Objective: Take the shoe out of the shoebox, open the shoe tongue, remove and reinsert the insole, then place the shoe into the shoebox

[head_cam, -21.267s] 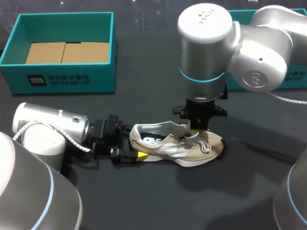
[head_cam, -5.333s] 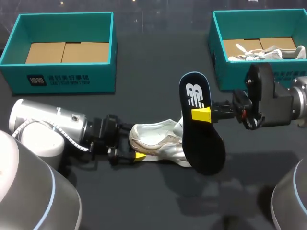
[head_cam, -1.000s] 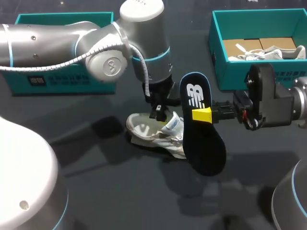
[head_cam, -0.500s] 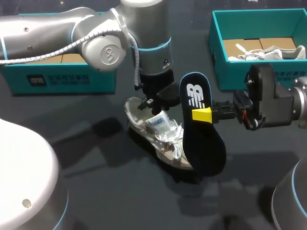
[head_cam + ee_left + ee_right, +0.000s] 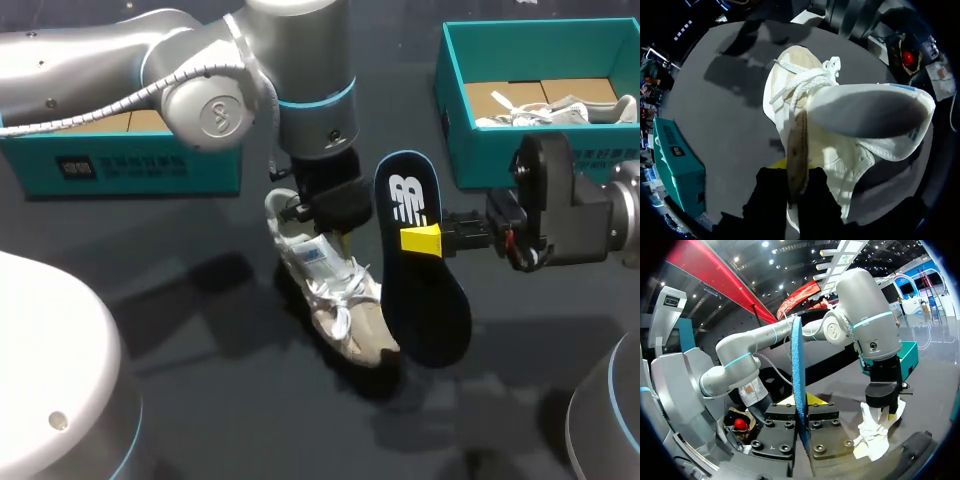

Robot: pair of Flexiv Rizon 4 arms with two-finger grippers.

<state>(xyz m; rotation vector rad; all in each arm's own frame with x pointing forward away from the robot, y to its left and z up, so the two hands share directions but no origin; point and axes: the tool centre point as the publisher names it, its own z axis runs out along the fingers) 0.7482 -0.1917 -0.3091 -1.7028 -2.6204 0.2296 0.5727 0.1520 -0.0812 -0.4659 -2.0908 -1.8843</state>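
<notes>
Left gripper fingers clamped on upper edge of shoe; shoe tilted, toe down toward table, just beside insole. Right gripper pinches insole, upright. Shoebox well apart from shoe

Shoe: white upper and laces, beige toe, blue tongue tab. Insole: black with white logo, blue rim. Shoeboxes: teal walls, brown cardboard floors. Table: dark grey.
</notes>
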